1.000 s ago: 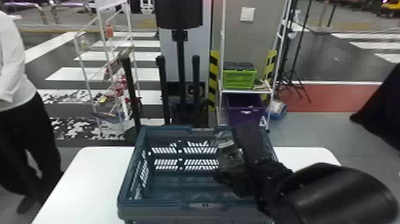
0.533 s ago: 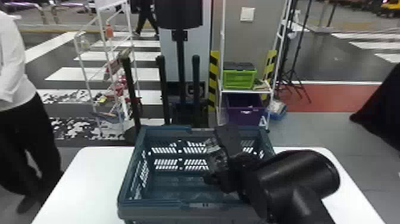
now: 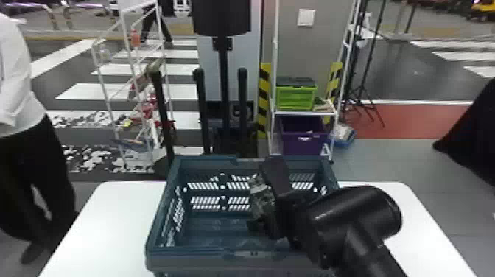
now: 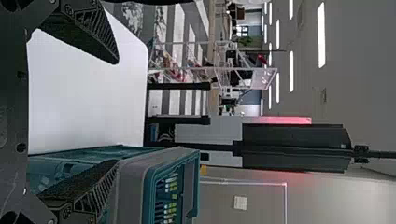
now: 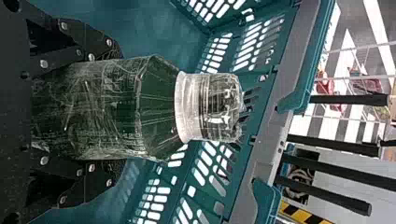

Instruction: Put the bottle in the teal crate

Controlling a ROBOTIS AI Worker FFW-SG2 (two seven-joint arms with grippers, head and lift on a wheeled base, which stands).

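Note:
In the head view my right gripper (image 3: 270,206) is over the right half of the teal crate (image 3: 158,224), shut on the clear bottle (image 3: 260,197). The right wrist view has the bottle (image 5: 112,107) between the fingers of my right gripper (image 5: 114,109), its capped end pointing away from the palm, with the crate's slotted wall (image 5: 224,51) behind it. In the left wrist view my left gripper (image 4: 116,112) stands open with nothing between its fingers, one finger overlapping the crate (image 4: 135,186).
A white table (image 3: 110,217) carries the crate. Beyond it are a black post stand (image 3: 224,84), a wire rack (image 3: 127,73) and a shelf with a green crate (image 3: 296,97) and a purple bin (image 3: 302,138). A person (image 3: 22,121) stands left of the table.
My right forearm has swung leftward, and the gripper with the bottle has shifted down and slightly left over the crate. The bottle has stayed gripped.

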